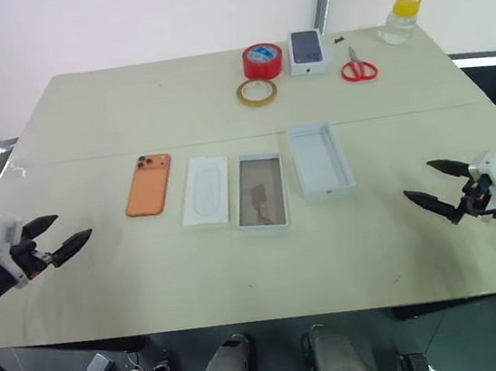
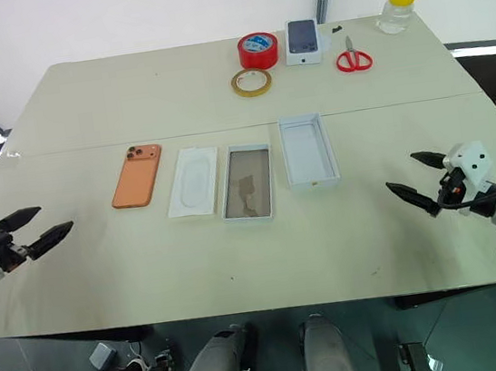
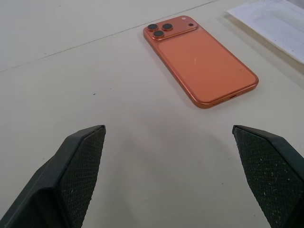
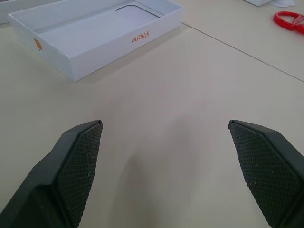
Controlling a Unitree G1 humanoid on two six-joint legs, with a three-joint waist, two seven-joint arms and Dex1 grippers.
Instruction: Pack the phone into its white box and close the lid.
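Observation:
The orange phone (image 1: 148, 185) lies back up on the table, camera cluster at its far end, left of a flat white insert (image 1: 205, 191). The white box (image 1: 260, 191) with a brownish floor sits in the middle. To its right lies the all-white lid (image 1: 320, 158), open side up. My left gripper (image 1: 58, 238) hovers open at the table's left edge, pointing toward the phone (image 3: 199, 59). At the right edge my right gripper (image 1: 429, 184) is open too, aimed at the lid (image 4: 95, 33). Neither holds anything.
At the far side stand a red tape roll (image 1: 263, 60), a tan tape ring (image 1: 257, 92), a small white box with a dark phone picture (image 1: 306, 52), red scissors (image 1: 358, 68) and a yellow-capped bottle (image 1: 400, 16).

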